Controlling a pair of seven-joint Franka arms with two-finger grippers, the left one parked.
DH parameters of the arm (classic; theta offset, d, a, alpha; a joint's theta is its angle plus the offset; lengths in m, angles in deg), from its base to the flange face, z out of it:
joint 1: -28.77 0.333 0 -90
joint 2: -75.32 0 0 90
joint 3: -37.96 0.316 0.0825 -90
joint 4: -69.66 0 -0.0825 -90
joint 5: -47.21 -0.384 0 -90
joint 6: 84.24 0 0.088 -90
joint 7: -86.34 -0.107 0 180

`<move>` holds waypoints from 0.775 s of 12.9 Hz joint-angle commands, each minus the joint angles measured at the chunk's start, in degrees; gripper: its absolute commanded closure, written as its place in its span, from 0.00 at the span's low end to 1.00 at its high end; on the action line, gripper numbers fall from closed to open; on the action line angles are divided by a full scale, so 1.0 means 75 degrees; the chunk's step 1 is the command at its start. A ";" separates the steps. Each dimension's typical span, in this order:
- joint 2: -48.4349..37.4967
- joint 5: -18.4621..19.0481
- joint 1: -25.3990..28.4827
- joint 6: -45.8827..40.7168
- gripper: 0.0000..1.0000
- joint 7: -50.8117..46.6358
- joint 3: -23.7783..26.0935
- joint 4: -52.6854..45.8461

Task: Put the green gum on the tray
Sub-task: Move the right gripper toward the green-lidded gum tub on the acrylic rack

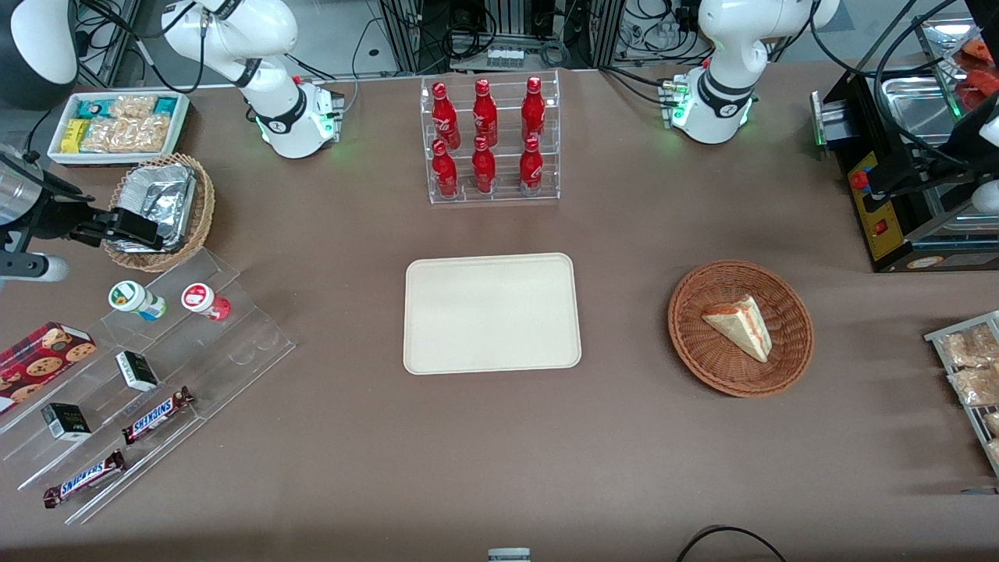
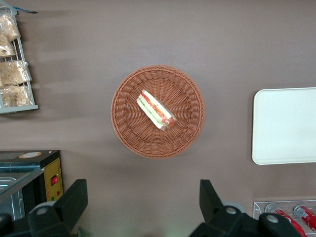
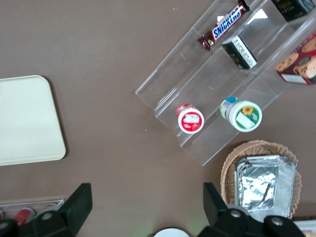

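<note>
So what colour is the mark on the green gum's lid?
Green with yellow on the green gum, clearest in the right wrist view; gripper open above.

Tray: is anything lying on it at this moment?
Nothing lies on the tray. The green gum stands on the clear stepped rack beside the red-lidded bottle. The gripper, open, hovers over the foil-filled basket. What is beneath the tray is hidden.

Working right arm [image 1: 234, 47]: glossy white rounded shell segments joined by black bands, rising from a white base [image 1: 300, 125] that shows a green indicator light and stands on the brown counter [image 1: 499, 453] beside the rack of red bottles [image 1: 490, 140], with black cables draped near it. Its pincer [image 1: 125, 228] is matte black and angular, mounted after a silvery cylindrical wrist section; the fingers [image 3: 79, 207] are black, wedge-shaped and stand wide apart.
</note>
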 commanded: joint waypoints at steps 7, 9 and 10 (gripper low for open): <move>-0.0081 0.0124 -0.0574 0.0664 0.00 0.2535 -0.0131 0.0802; -0.0105 0.0310 -0.0667 0.0792 0.00 0.3096 -0.0178 0.0919; -0.0116 0.0358 -0.0795 0.1037 0.00 0.3691 -0.0178 0.1094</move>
